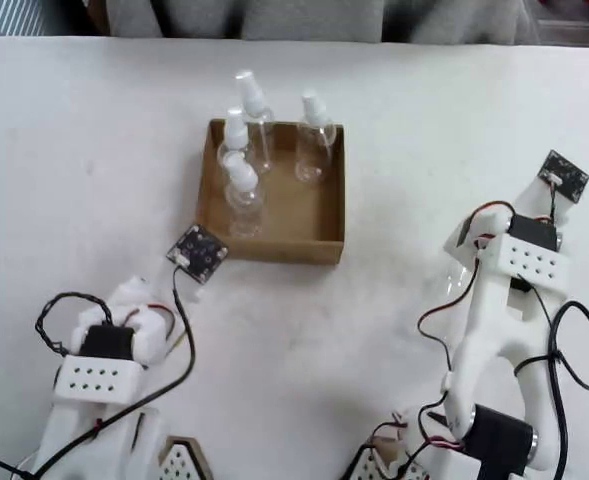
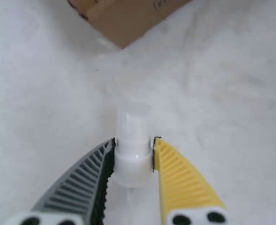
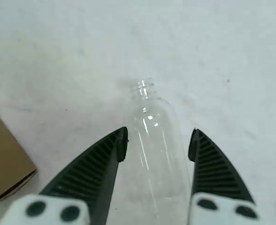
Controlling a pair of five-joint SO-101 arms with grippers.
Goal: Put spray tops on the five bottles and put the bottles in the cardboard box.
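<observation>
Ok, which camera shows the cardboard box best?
The high view: the whole cardboard box is seen from above, with four topped bottles standing inside. The left wrist view catches one corner, and the right wrist view a corner at its edge.

We are finding no text, label or number that we can read anywhere. We are noticing only a faint dark print on the outer wall of the cardboard box (image 2: 128,18) in the left wrist view, too small and cut off to make out.
</observation>
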